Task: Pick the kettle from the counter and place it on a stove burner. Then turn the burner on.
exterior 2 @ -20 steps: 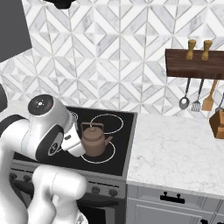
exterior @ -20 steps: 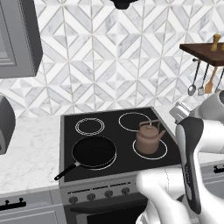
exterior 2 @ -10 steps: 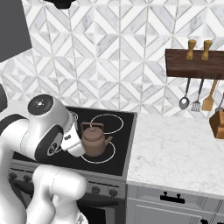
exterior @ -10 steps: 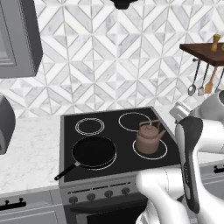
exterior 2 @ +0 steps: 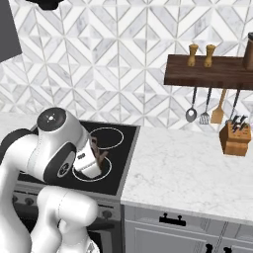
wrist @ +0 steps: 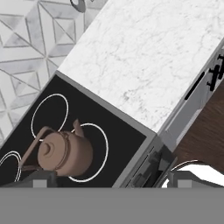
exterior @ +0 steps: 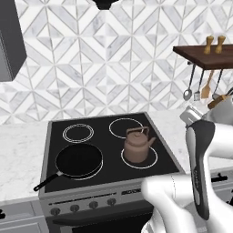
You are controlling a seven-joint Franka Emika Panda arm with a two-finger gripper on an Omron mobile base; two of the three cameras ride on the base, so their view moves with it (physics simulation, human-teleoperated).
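A: Where's your gripper (wrist: 107, 179)?
B: High above the stove's front edge, jaws spread wide, holding nothing.
A: And the kettle (exterior: 137, 145)?
B: You see it upright on the front right burner (exterior: 152, 160), beside the white marble counter (exterior 2: 197, 168).

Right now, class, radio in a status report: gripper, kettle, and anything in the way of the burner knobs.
Gripper open, empty, above stove front. Kettle upright on front right burner, released. Frying pan on front left burner, apart from kettle. Knobs unobstructed.
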